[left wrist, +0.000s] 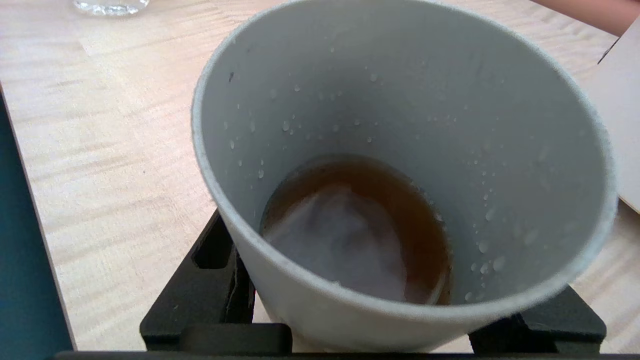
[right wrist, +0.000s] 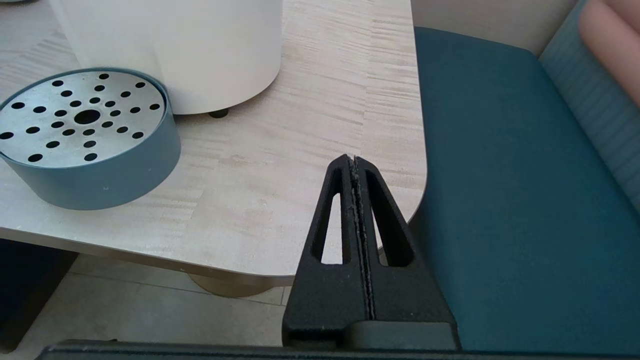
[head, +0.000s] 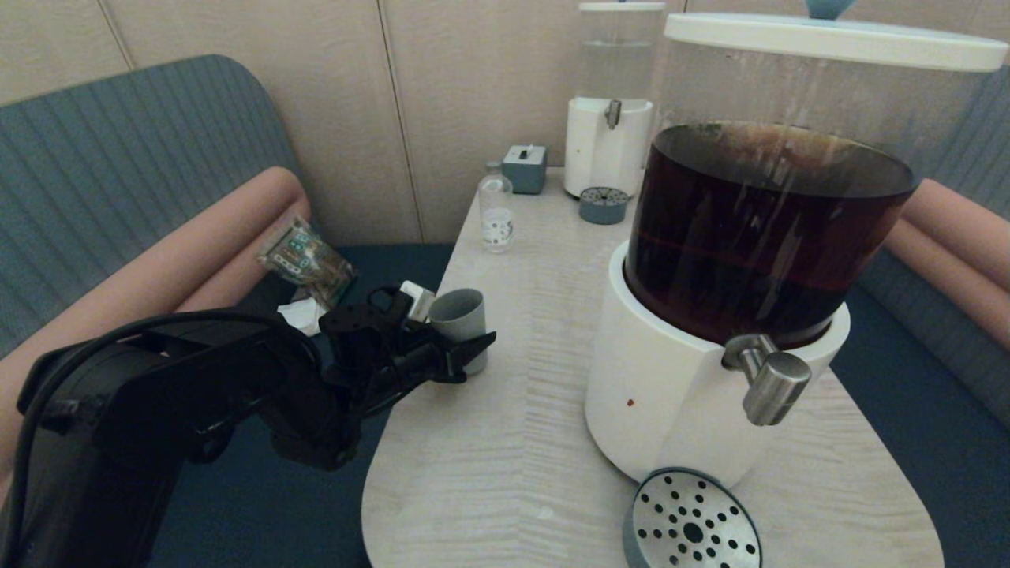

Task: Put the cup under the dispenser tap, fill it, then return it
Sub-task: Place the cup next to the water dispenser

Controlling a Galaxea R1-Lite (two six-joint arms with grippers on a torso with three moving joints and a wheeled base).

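the cup [head: 460, 319] stands on the table [head: 513, 442] near its left edge, well apart from the tap [head: 769, 383] of the big dispenser [head: 710, 315]. a shallow pool of brown liquid lies in its bottom, with droplets on the inner wall. the left gripper [head: 465, 355] has a finger on each side of the cup, pinching its lower body. the right gripper [right wrist: 356, 167], fingers pressed together, hangs off the table's near right corner, beside the drip tray [right wrist: 85, 135].
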